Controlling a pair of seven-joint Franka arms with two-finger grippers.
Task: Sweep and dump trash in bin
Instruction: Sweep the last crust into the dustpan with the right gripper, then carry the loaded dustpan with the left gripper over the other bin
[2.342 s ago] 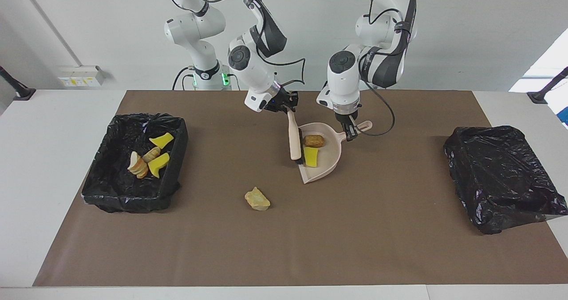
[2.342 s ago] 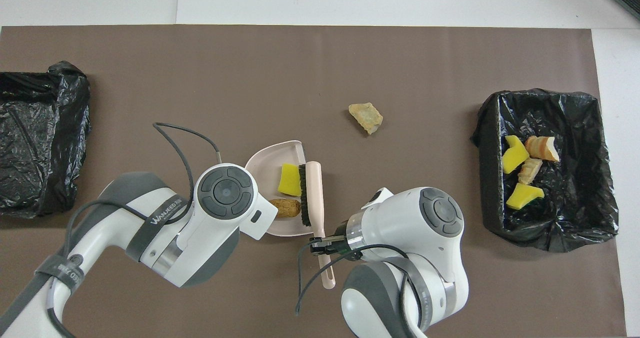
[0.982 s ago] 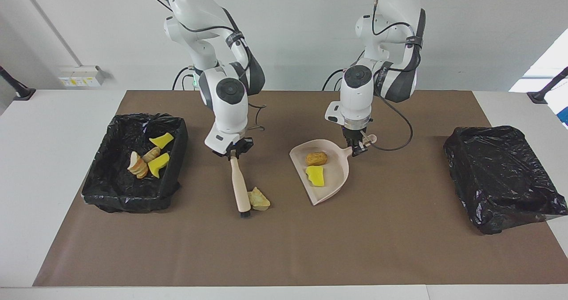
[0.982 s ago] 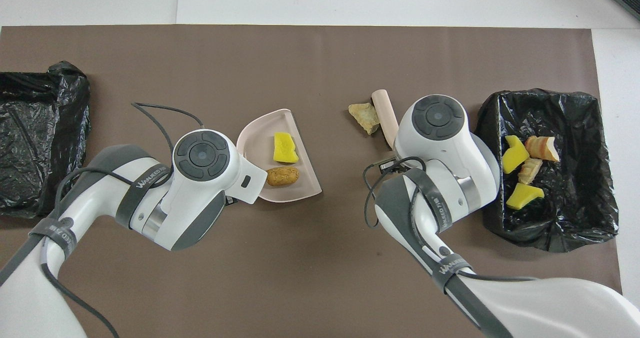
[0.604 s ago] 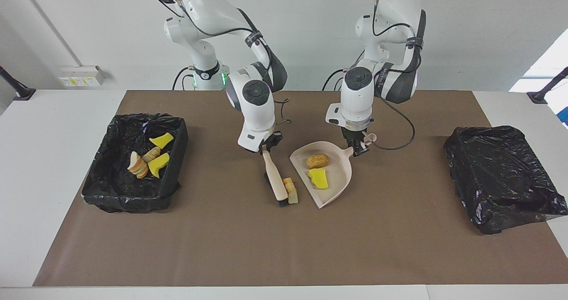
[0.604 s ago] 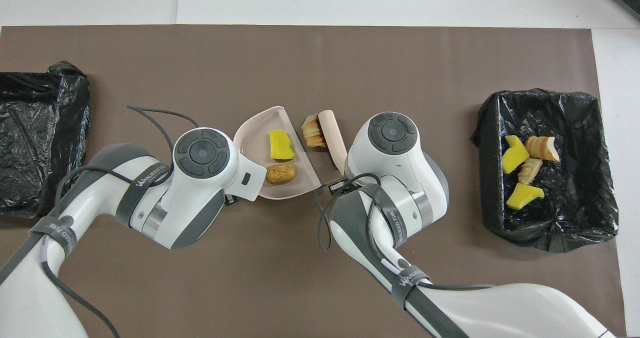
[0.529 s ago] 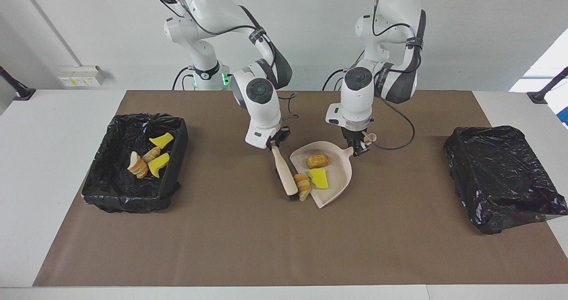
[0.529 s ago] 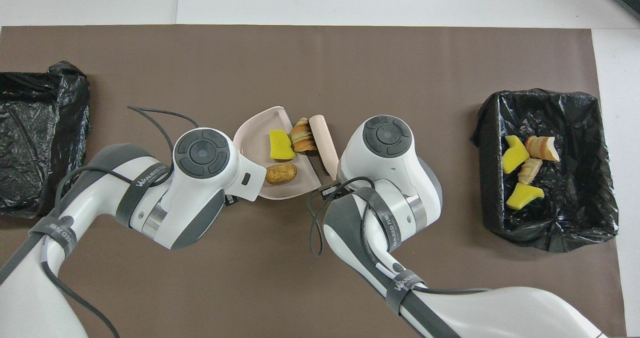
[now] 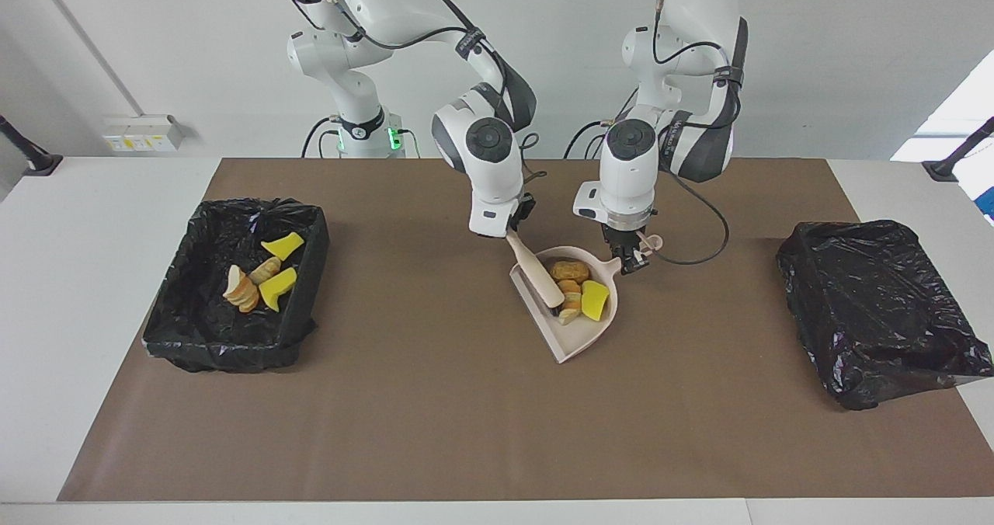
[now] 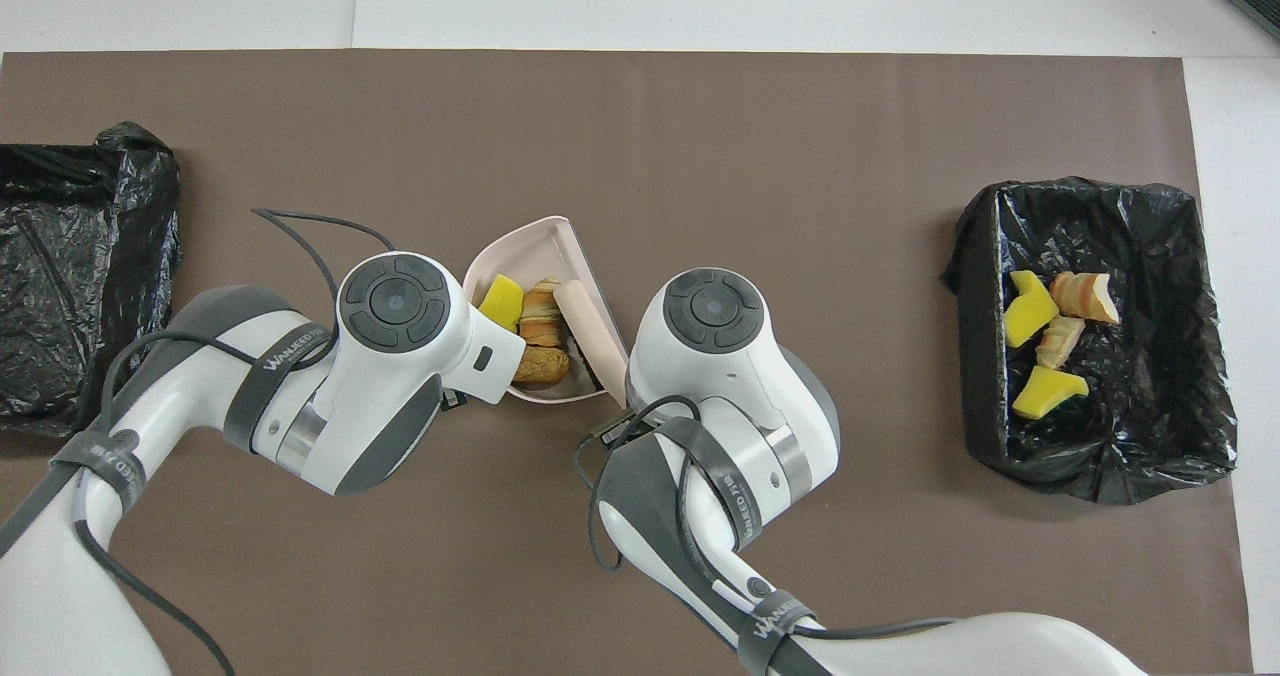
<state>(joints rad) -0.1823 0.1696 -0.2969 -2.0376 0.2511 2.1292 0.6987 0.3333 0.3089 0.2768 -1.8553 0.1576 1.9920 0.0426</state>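
The trash sits in two lots. Three pieces lie in the beige dustpan (image 9: 578, 338) at the middle of the surface (image 9: 466, 432): a brown pastry piece (image 9: 564, 268) nearest the dustpan's handle, a striped bread piece (image 9: 571, 301) just beside it toward the dustpan's open lip, and a yellow sponge chunk (image 9: 595, 300) touching the bread piece on the side toward the left arm's end. The bread piece's long axis runs across the dustpan, roughly parallel to the lip.

The beige brush (image 9: 536, 269) lies slantwise inside the dustpan, its head against the bread piece, its handle pointing up toward the robots. The right pincer (image 9: 512, 234) is clamped on that handle. The left pincer (image 9: 630, 259) grips the dustpan's handle — narrow, closed on it.

Four more pieces — two yellow, two tan — lie in the black-lined bin (image 9: 194, 331) well apart from the dustpan, at the right arm's end. A second black-lined bin (image 9: 877, 315) stands at the left arm's end.
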